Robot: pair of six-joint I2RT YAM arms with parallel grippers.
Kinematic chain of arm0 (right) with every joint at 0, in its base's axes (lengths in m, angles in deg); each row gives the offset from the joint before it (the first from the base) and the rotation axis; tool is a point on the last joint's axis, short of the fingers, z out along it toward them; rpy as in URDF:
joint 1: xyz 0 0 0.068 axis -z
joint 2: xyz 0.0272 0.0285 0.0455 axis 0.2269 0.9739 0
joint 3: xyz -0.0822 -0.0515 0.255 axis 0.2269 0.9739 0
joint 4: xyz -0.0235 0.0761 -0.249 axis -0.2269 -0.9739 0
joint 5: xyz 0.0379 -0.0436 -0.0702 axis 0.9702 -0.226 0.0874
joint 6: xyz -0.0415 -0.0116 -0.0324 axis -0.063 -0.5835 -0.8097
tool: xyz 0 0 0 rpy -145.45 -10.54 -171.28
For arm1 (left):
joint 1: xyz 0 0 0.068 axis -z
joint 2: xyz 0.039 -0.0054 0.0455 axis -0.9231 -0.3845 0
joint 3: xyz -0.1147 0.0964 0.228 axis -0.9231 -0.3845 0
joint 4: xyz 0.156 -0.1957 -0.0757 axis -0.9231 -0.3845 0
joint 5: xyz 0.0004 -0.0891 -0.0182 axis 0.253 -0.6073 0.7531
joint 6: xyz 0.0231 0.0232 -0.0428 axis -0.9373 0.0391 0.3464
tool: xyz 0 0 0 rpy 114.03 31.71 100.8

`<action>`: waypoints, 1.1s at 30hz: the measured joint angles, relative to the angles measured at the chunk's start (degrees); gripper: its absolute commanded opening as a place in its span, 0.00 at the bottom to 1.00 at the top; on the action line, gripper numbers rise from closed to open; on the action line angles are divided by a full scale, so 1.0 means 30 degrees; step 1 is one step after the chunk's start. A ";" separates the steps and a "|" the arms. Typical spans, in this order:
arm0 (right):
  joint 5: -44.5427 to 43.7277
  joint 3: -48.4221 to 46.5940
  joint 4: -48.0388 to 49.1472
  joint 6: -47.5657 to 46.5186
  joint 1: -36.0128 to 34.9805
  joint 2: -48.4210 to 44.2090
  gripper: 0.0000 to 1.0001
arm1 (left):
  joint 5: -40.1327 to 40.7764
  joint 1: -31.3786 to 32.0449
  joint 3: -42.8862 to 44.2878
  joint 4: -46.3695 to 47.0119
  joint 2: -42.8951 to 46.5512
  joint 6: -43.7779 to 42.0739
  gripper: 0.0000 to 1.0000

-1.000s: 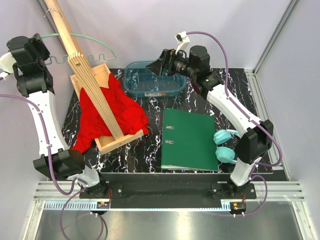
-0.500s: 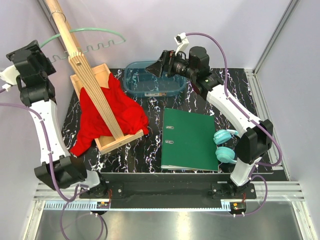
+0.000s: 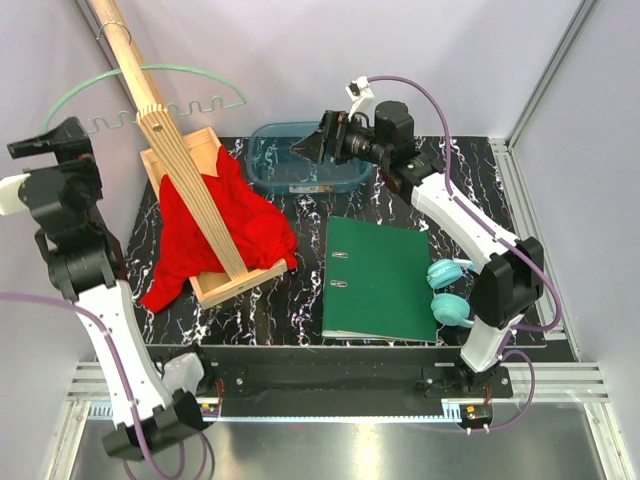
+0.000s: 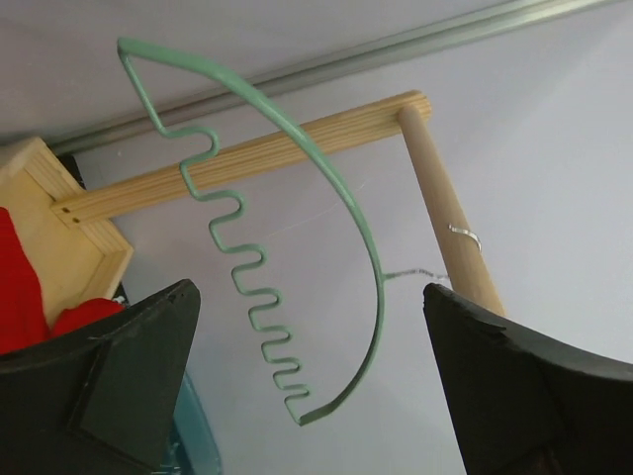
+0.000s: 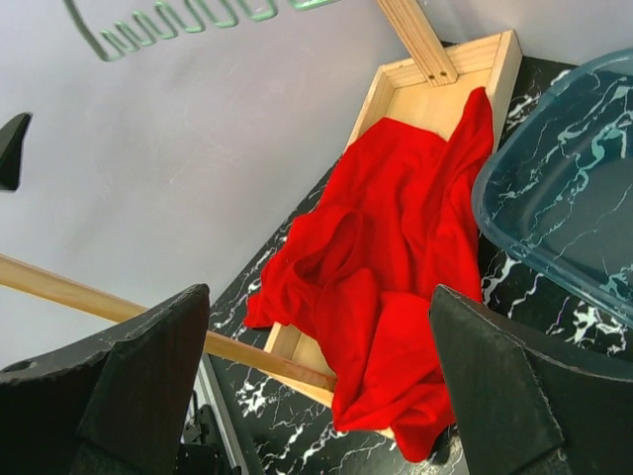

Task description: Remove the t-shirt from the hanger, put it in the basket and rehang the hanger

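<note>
A bright red t-shirt [image 3: 215,225] lies crumpled off its hanger, heaped across the shallow wooden tray [image 3: 232,284] at the foot of a slanted plywood pole [image 3: 190,180], one sleeve spilling onto the black marbled table [image 3: 290,300]. The mint-green hanger [image 4: 379,282] hangs by its metal hook from the pole's round top. The left gripper [image 4: 309,292] is raised near the hanger, fingers spread wide and holding nothing; the right gripper [image 3: 312,140], also spread and empty, hovers over a blue tub [image 3: 300,175].
</note>
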 measured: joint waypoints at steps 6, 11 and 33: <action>0.0066 0.0874 -0.0022 0.0182 0.0000 -0.0262 1.00 | -0.1982 0.0000 -0.2725 -0.0248 0.3271 -0.5078 0.99; 0.0211 0.1027 -0.0029 0.0561 0.0000 -0.0364 1.00 | -0.4510 -0.0015 -0.5843 -0.1129 0.4568 -0.8874 0.99; 0.0699 0.2565 -0.0335 0.1392 0.0000 -0.0423 1.00 | -0.1552 0.5544 -1.3187 -0.2339 -0.1144 -1.1038 0.99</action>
